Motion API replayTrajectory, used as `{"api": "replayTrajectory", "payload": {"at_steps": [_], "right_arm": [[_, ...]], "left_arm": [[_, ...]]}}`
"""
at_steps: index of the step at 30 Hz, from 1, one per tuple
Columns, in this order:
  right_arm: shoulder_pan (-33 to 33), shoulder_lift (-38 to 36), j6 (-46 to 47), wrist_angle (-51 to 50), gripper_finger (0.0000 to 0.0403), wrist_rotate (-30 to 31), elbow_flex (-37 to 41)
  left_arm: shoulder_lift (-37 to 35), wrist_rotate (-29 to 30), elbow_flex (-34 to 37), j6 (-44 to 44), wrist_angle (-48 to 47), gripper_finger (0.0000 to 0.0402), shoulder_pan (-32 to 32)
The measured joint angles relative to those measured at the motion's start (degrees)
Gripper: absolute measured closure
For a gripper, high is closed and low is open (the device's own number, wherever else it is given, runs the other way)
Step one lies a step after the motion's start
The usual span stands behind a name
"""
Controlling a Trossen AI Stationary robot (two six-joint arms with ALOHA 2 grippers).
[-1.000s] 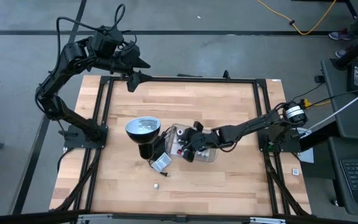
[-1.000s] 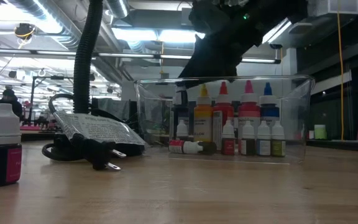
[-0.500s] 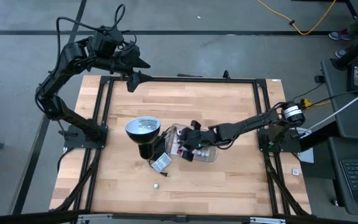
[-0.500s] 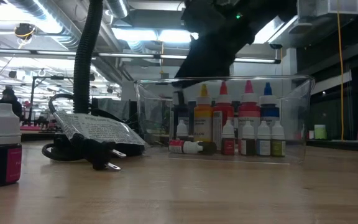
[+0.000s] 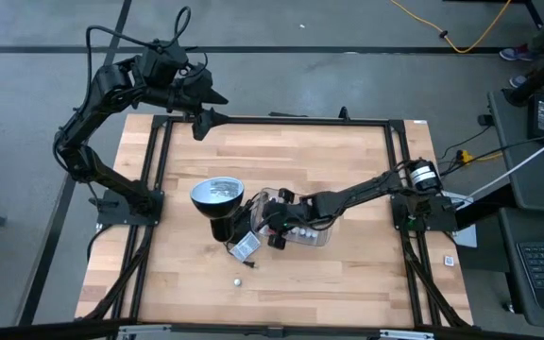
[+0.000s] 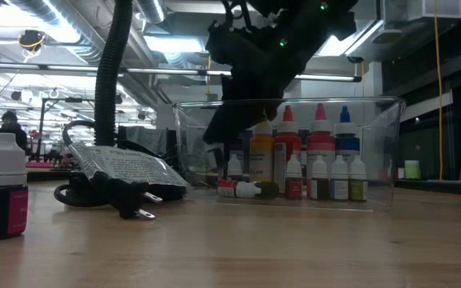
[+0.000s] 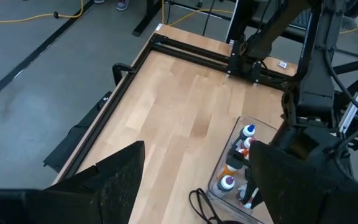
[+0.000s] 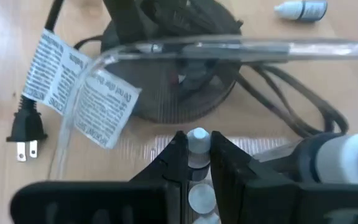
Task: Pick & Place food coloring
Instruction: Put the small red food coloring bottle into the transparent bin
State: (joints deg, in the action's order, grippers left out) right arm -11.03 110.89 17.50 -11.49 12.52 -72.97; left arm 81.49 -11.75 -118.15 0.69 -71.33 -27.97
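Since a second ago your right gripper (image 5: pixel 274 229) has slid further toward the lamp end of the clear tray (image 5: pixel 321 238), and in the low view it's dropped from above the rim to down in front of the tall bottles. The wrist camera shows its fingers (image 8: pixel 178 155) pinched shut on a small white bottle cap (image 8: pixel 198 140) down inside the tray, right by the tray wall nearest the lamp base (image 8: pixel 185 74).

Most of your food coloring (image 6: pixel 320 164) sits in that tray near the middle of the bench: tall orange, red and blue-capped bottles along the back, little white-capped ones in front, and one lying on its side (image 6: pixel 245 189). One stray dark bottle with a white cap (image 6: pixel 2 188) stands well apart, close to the low camera. Another tiny bottle (image 5: pixel 237 281) lies on the wood on the far side of the lamp base from the tray, away from the plug and paper tag (image 5: pixel 244 247).

Your left gripper (image 5: pixel 208 111) hangs over the back left corner of the bench, fingers spread wide, nothing in them.
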Motion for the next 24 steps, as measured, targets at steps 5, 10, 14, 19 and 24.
{"api": "replayTrajectory", "payload": {"at_steps": [5,10,14,19,24], "right_arm": [[0.08,0.17,-0.17,-0.04,0.0351,-0.31,-0.04],[0.66,0.72,-1.14,0.28,0.0352,-0.74,-0.09],[0.74,1.71,-1.60,0.85,0.0351,-1.70,-0.21],[0.86,1.77,-1.70,0.76,0.0351,-1.10,-0.20],[1.05,1.77,-1.76,0.55,0.0339,-2.46,-0.20]], "left_arm": [[0.00,-0.07,0.00,-0.20,-0.67,0.0118,0.00],[0.00,-0.15,0.00,-0.42,-0.90,0.0118,0.00],[-0.01,-0.15,0.00,-0.42,-1.29,0.0118,0.00],[-0.01,-0.13,0.00,-0.44,-1.38,0.0118,0.00],[0.00,-0.13,0.00,-0.44,-1.40,0.0118,0.00]]}}
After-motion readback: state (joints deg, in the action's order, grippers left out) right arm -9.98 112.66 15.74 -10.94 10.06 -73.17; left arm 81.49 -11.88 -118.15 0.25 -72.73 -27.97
